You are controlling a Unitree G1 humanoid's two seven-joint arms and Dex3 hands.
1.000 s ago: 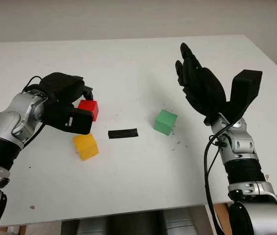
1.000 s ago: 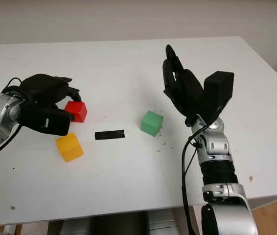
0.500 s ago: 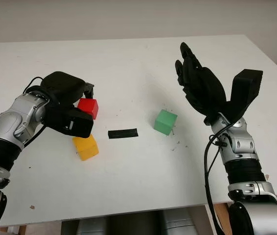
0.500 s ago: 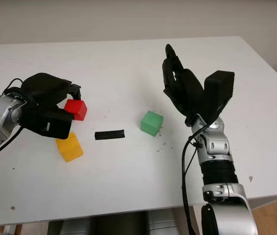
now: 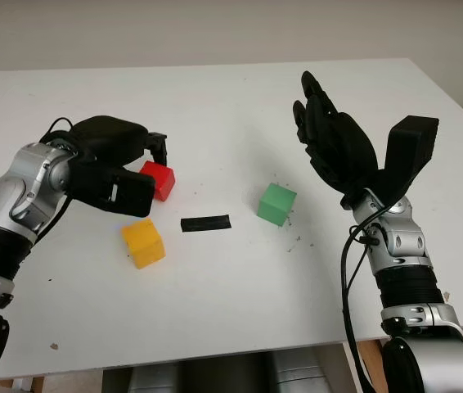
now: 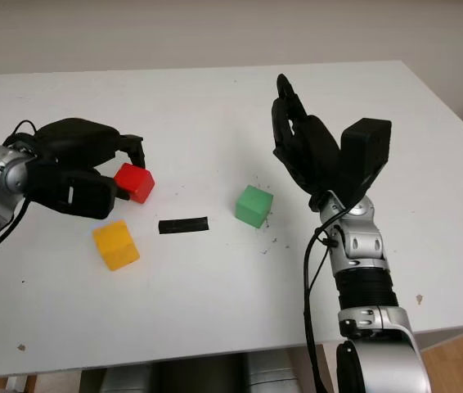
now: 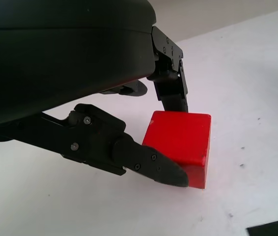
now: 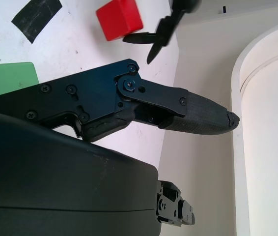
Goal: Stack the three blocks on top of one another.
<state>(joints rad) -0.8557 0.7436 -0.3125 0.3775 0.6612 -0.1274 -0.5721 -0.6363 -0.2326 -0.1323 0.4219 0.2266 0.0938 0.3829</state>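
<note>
My left hand [image 5: 150, 174] is at the left of the table [image 5: 215, 106], its fingers closed on two opposite sides of the red block [image 5: 160, 181]. In the left wrist view one black finger [image 7: 144, 164] crosses the near lower corner of the red block [image 7: 180, 142] and another touches its far edge. The block sits slightly turned, at or just above the tabletop. Just in front of that hand lies the yellow block [image 5: 143, 243]. Further right is the green block [image 5: 276, 204]. My right hand [image 5: 335, 149] is open, raised above the table to the right of the green block.
A short black strip of tape [image 5: 205, 223] lies flat between the yellow and green blocks. Small dark specks dot the white surface around the green block. The table's front edge runs close to both arms.
My left hand has turned and shifted slightly right, and the red block has moved right with it and turned a little. The right hand and the other blocks have not moved.
</note>
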